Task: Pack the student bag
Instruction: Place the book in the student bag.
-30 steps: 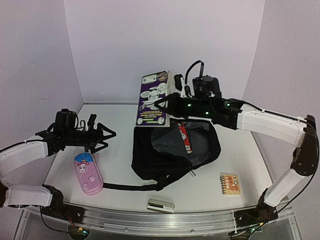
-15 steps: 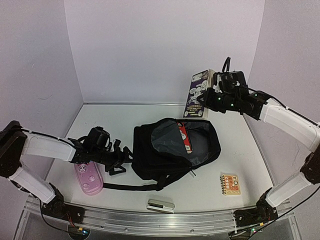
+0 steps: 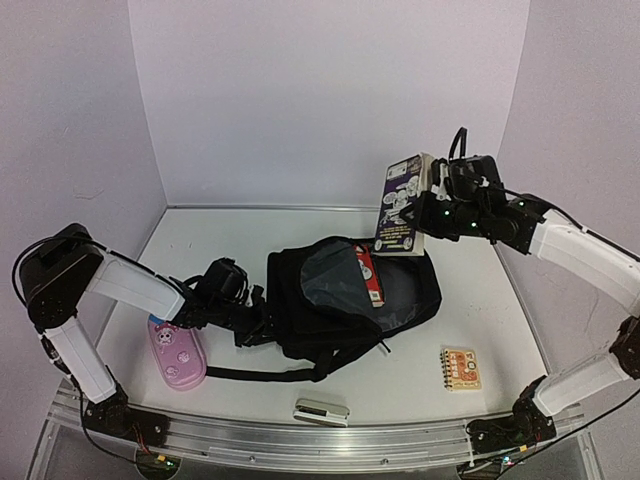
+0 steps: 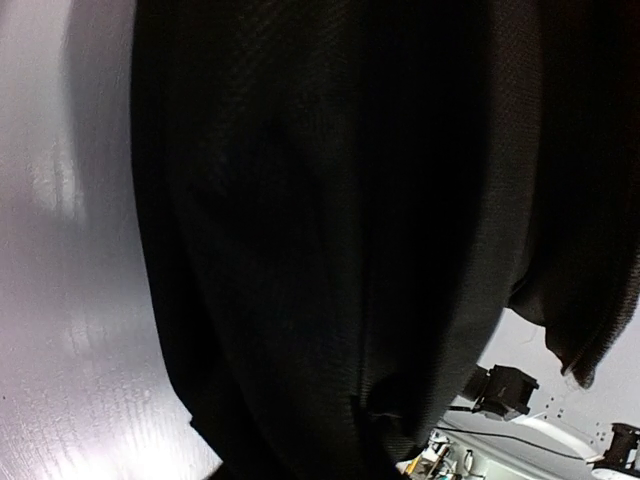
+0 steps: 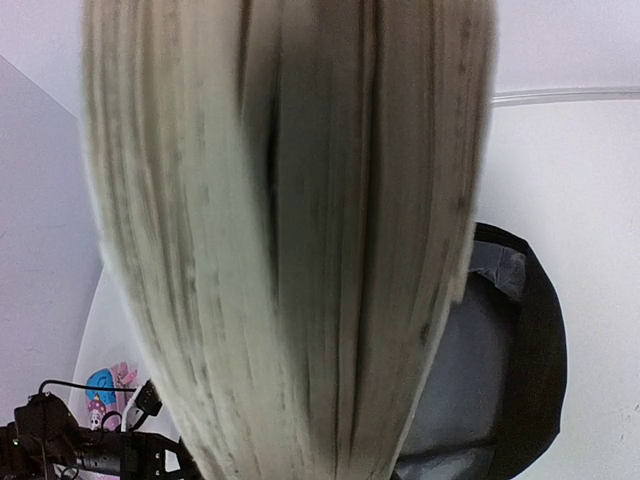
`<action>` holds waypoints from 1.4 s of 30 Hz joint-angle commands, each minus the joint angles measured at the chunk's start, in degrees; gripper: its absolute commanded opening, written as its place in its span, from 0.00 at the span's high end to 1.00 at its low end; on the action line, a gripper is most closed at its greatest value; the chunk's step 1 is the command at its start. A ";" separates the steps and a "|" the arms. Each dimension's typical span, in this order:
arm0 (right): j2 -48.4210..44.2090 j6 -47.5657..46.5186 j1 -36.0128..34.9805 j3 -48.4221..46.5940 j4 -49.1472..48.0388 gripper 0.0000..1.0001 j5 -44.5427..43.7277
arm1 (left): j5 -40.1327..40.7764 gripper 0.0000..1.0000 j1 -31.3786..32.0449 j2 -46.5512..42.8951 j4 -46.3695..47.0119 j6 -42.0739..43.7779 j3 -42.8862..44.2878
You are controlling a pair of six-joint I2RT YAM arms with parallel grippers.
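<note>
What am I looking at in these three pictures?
Two white robot arms, left and right, each ending in a two-finger gripper, work at a table. The wide picture comes from a fixed camera above and behind them; the other two come from wrist cameras. The right gripper holds a book in the air above an open black backpack; its camera sees mostly page edges. The left gripper is against the backpack's side, so its camera sees black fabric; whether it grips is unclear. Also on the table: a pink pencil case, a small notepad and a silvery item. A red item sits inside the backpack.
</note>
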State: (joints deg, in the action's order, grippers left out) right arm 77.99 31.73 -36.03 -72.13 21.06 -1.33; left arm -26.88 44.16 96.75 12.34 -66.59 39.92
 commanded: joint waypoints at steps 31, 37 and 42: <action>-2.72 8.18 2.54 12.50 -10.80 1.00 12.87 | 5.69 0.15 -12.68 -7.64 -21.22 19.45 18.73; -2.59 8.90 3.65 13.43 -13.14 1.00 17.42 | 2.23 0.15 -10.51 -0.98 -13.81 16.45 20.70; -2.78 10.01 5.38 16.04 -15.13 1.00 20.56 | -1.04 0.19 -10.26 3.29 -8.80 14.69 22.98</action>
State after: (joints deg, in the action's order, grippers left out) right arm 76.05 40.62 -31.79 -57.50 13.07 15.39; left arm -24.61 33.69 98.17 -3.98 -49.90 58.77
